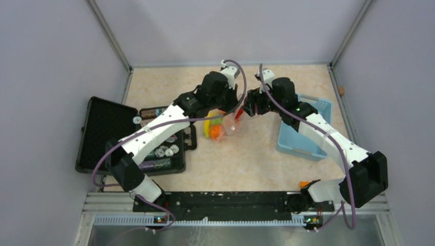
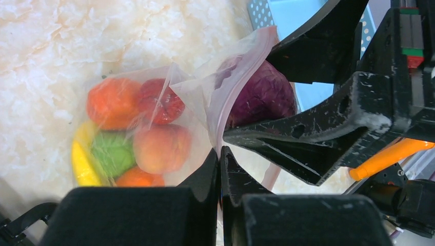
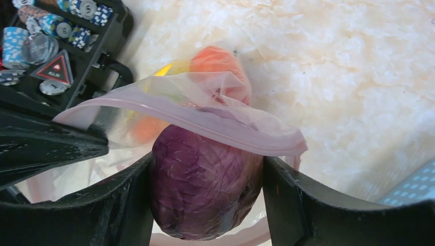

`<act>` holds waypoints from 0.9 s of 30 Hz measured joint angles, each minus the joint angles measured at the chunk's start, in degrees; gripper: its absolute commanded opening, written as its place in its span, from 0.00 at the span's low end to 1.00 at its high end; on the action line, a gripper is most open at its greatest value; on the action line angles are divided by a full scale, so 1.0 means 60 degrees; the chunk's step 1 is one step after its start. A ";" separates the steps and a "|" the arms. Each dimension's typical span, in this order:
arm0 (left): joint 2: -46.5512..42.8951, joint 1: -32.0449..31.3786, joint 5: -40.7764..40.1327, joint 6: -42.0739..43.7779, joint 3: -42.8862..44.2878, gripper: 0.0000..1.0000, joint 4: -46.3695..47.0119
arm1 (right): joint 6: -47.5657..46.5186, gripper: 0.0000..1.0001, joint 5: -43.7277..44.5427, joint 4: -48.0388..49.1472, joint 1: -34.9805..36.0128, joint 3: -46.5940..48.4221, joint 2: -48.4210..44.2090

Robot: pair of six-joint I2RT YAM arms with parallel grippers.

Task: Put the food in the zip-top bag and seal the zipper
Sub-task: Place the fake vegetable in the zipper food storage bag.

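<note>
The clear zip-top bag (image 2: 197, 92) lies on the table holding food: an orange (image 2: 110, 102), a red piece (image 2: 166, 105), a peach (image 2: 161, 148), a green apple (image 2: 113, 154) and a yellow banana (image 2: 82, 166). My left gripper (image 2: 220, 151) is shut on the bag's mouth edge, holding it up. My right gripper (image 3: 207, 163) is shut on a purple cabbage (image 3: 205, 179) in the bag's mouth. The pinkish zipper strip (image 3: 205, 120) drapes over the top of the cabbage, and the other lip shows below it. From above, both grippers meet over the bag (image 1: 225, 127).
A light-blue basket (image 1: 308, 138) stands right of the bag, under the right arm. An open black case (image 1: 110, 134) with round tokens (image 3: 56, 31) lies to the left. Grey walls close in the table on three sides.
</note>
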 measured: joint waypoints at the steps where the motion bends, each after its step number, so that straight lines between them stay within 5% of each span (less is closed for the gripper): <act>1: 0.0000 -0.0011 0.0000 0.0007 0.0011 0.00 -0.0007 | -0.0062 0.53 0.0157 -0.0084 0.0004 0.0000 0.0004; 8: 0.0004 -0.0015 -0.0047 0.0015 0.0098 0.00 -0.0022 | -0.0076 0.73 0.0368 -0.0098 0.0015 0.0066 0.0004; 21: 0.0004 -0.0015 -0.0142 0.0015 0.0106 0.00 -0.0040 | 0.0200 0.75 0.0259 0.0011 0.0015 0.0076 -0.0328; 27: -0.0004 -0.0018 -0.0328 0.0011 0.0102 0.00 -0.0004 | 0.0466 0.77 0.1377 0.0408 0.0018 -0.0211 -0.2124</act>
